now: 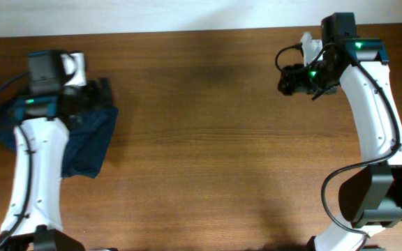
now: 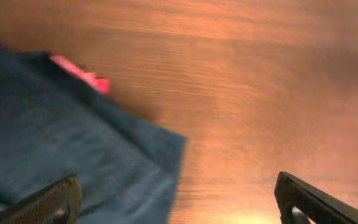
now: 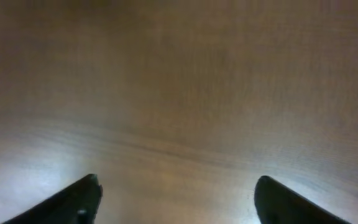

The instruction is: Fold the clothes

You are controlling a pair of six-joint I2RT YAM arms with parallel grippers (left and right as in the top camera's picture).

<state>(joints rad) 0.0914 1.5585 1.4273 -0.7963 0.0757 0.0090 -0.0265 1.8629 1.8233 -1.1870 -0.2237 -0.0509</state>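
The dark navy clothes (image 1: 89,143) lie bunched at the left side of the table, partly under my left arm. In the left wrist view the navy fabric (image 2: 61,149) fills the lower left, with a small red strip (image 2: 82,73) showing at its far edge. My left gripper (image 1: 100,94) is open above the garment's edge; its fingers (image 2: 176,202) straddle the fabric corner and bare wood, holding nothing. My right gripper (image 1: 288,80) is open and empty over bare wood at the far right; its fingers (image 3: 176,193) show only table between them.
The brown wooden table (image 1: 215,139) spans the view. A white wall edge (image 1: 187,14) runs along the back. The right arm's base (image 1: 299,249) stands at the front right, the left arm (image 1: 37,174) runs along the left side.
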